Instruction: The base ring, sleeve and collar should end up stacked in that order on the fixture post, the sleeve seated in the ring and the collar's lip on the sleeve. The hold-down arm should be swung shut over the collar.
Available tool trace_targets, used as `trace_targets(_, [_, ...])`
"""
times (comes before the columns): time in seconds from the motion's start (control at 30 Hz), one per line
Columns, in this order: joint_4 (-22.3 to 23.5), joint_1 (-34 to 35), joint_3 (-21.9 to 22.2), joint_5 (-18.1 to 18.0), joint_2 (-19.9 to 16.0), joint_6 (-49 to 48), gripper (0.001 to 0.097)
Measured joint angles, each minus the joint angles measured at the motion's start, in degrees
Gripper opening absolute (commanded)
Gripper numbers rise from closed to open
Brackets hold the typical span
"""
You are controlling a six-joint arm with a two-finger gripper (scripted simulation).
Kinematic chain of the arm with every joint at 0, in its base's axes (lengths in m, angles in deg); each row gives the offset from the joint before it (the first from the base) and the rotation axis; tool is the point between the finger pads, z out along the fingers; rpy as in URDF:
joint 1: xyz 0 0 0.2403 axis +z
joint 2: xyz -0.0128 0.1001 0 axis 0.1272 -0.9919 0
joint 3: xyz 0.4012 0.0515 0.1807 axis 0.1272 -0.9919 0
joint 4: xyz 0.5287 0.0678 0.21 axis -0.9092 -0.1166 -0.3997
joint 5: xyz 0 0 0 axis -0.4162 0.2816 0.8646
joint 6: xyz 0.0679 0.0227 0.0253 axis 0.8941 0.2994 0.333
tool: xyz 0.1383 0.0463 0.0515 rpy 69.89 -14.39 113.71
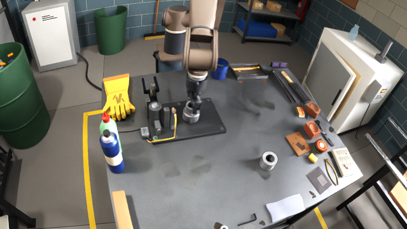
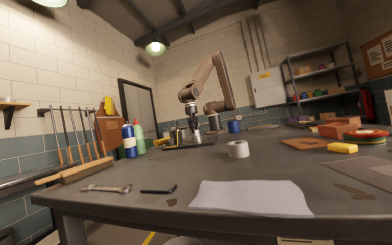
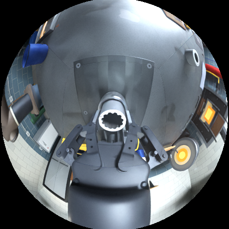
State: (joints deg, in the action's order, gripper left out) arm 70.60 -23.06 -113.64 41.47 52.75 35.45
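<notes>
The sleeve [image 3: 113, 120], a pale metal tube with a splined bore, stands upright inside the wider base ring [image 1: 190, 116] on the dark fixture plate [image 1: 187, 122], and it is held between the fingers of my gripper [image 1: 194, 105], which reaches straight down onto it. The collar [image 1: 268, 160], a short pale cylinder with a round hole, lies alone on the table to the front right. The hold-down arm [image 1: 150, 89] stands swung back behind the clamp block on the plate's left side. The fixture post is hidden inside the ring and sleeve.
A blue bottle [image 1: 111, 153] and a green bottle stand at the table's left edge, near a yellow glove [image 1: 117, 97]. Small blocks, a striped disc [image 1: 320, 146] and hand tools line the right edge. A white cloth [image 1: 285, 206] lies at the front.
</notes>
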Motion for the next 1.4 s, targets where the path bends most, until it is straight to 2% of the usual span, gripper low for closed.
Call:
trace_targets(0.27, [0.0,0.0,0.0,0.0,0.0,0.0,0.07])
trace_targets(1.4, [0.0,0.0,0.2,1.2,1.0,0.0,0.07])
